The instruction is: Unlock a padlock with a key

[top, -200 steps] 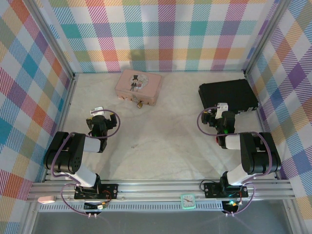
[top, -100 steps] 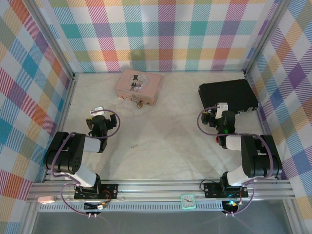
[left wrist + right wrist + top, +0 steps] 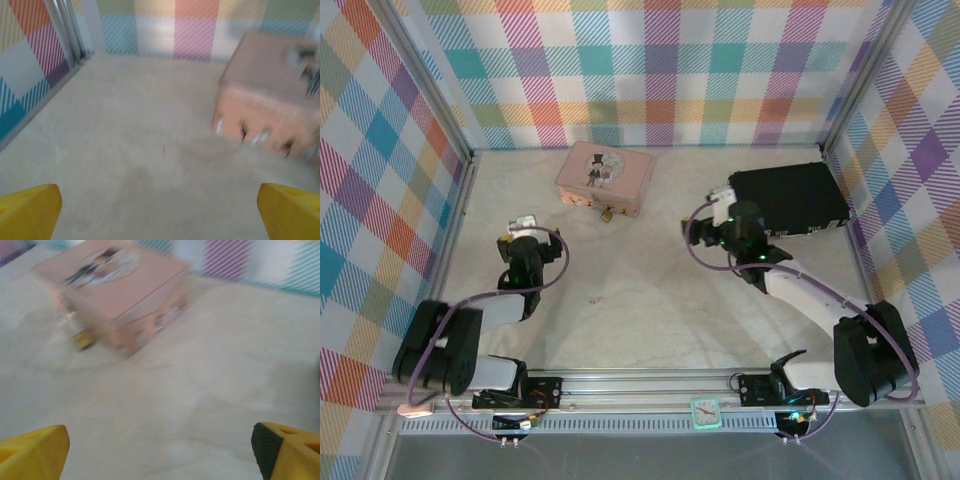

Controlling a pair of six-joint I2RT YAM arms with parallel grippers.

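Beige tabletop point(image 3: 640, 300), with the left gripper point(image 3: 160, 212) on the left, yellow-tipped jaws flung wide and gripping nothing. Mid-table, spotting the tiny brass-gold padlock point(image 3: 607, 213) with thin silver shackle, right up against the near side of the pink rectangular tin box point(image 3: 603, 175). Further right, same deal for the right gripper point(image 3: 160, 452): wide apart, empty, pointed at that tin, next to a black rectangular case point(image 3: 800, 195).

Probably a lab test cell, plaid walls point(image 3: 660, 80), aluminium frame point(image 3: 650, 385)
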